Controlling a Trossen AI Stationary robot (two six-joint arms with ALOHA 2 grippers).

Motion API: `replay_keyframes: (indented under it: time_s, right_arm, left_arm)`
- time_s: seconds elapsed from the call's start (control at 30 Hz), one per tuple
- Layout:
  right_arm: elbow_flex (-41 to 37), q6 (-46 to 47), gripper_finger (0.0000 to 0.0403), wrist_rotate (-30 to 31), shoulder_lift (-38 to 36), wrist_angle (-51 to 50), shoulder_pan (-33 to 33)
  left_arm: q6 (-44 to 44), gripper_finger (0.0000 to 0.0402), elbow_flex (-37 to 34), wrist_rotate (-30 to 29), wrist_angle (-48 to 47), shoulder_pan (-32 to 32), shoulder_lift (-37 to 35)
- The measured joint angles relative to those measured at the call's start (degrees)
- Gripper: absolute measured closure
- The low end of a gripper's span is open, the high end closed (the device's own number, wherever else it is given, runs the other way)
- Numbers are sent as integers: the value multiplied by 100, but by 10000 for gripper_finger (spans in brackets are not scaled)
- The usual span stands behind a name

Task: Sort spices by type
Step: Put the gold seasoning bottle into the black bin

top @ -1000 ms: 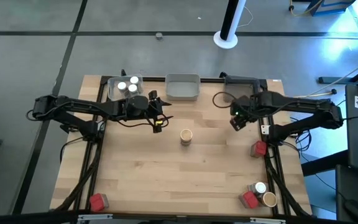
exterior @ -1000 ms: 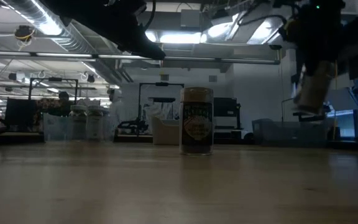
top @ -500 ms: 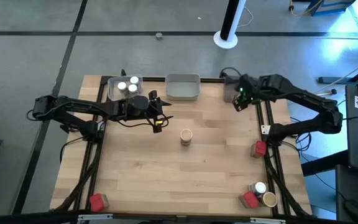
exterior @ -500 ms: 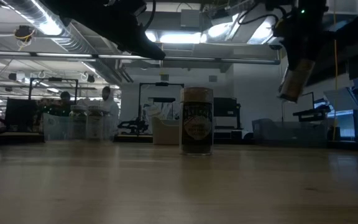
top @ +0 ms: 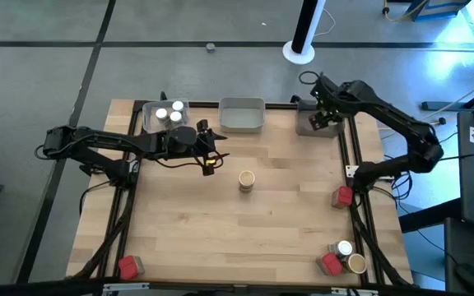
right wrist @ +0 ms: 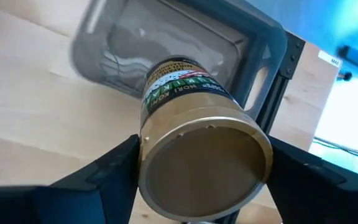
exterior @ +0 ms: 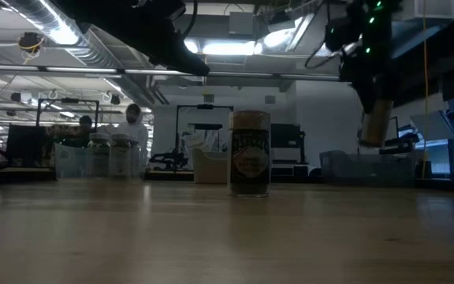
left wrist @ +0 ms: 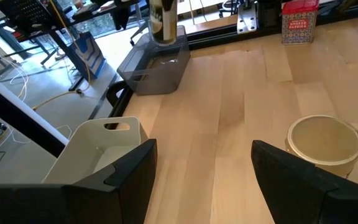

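A tan-brown spice jar [right wrist: 191, 149] hangs in the right gripper [top: 320, 117], its fingers closed on the jar's sides, directly above the dark grey tray [top: 318, 125] at the table's far right corner. In the low view the jar [exterior: 375, 124] is clear of the tray. A second tan-brown jar [top: 247, 180] stands upright alone near the middle of the wooden table [top: 220, 238]. Three white-capped jars [top: 169, 113] sit in the clear tray [top: 150, 121] at the far left; the white tray [top: 242, 116] lies between the other two. A red packet [top: 341, 196] rests at the right edge — another red packet [top: 127, 266] at the near left corner. A small cluster of spices [top: 341, 258] fills the near right corner. The left gripper [top: 210, 154] hovers over the table near the clear tray, fingers spread apart and holding nothing.
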Motion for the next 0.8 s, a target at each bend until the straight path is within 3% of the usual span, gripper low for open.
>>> replay_keyframes:
  time_s: [0.53,0.8]
  right_arm:
    - [0,-394,109,-3,1140,732,-1193]
    - [7,-382,108,-128,1359,1264,-1284]
  left_arm:
    - [28,157,-2,-1,-1,0,0]
    - [36,157,-4,-2,1,11,0]
